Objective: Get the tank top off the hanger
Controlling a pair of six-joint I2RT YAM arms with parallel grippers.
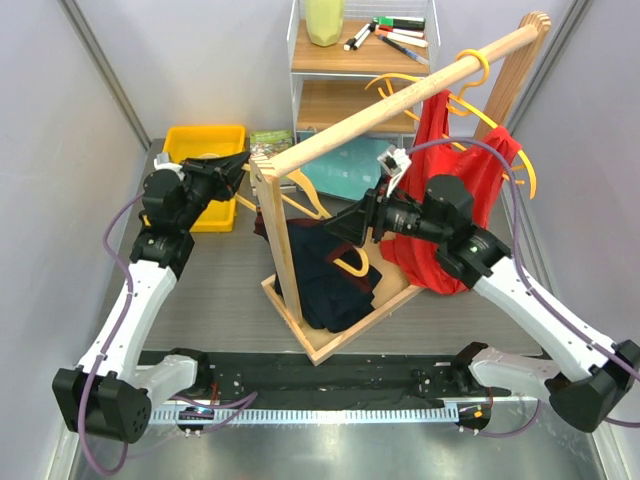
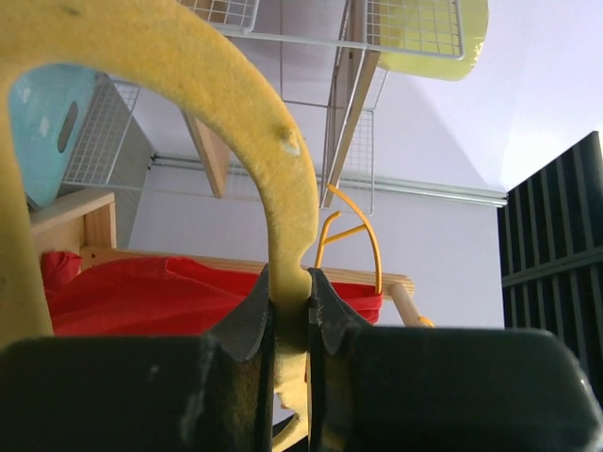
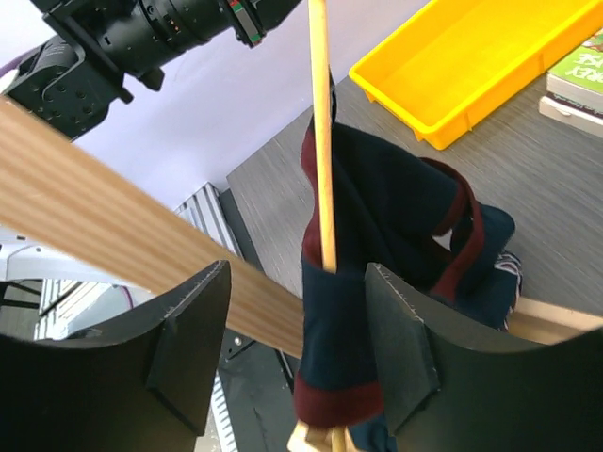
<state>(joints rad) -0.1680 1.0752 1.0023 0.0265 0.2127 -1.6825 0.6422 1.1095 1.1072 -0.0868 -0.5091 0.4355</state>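
The navy tank top (image 1: 330, 275) with maroon trim hangs on a yellow hanger (image 1: 303, 203) below the left end of the wooden rack rail (image 1: 400, 100). My left gripper (image 1: 243, 163) is shut on the hanger's hook (image 2: 290, 282), seen close in the left wrist view. My right gripper (image 1: 347, 228) is open. In the right wrist view its jaws (image 3: 297, 348) stand either side of a maroon-edged strap of the tank top (image 3: 377, 217) and the thin hanger arm (image 3: 320, 141), without pinching them.
A red garment (image 1: 450, 200) hangs on the rail's right part, with more yellow hangers (image 1: 470, 65) above it. The rack's wooden base (image 1: 330, 340) lies below the tank top. A yellow bin (image 1: 205, 150) and a book (image 1: 270, 140) lie behind; a wire shelf (image 1: 350, 60) stands at the back.
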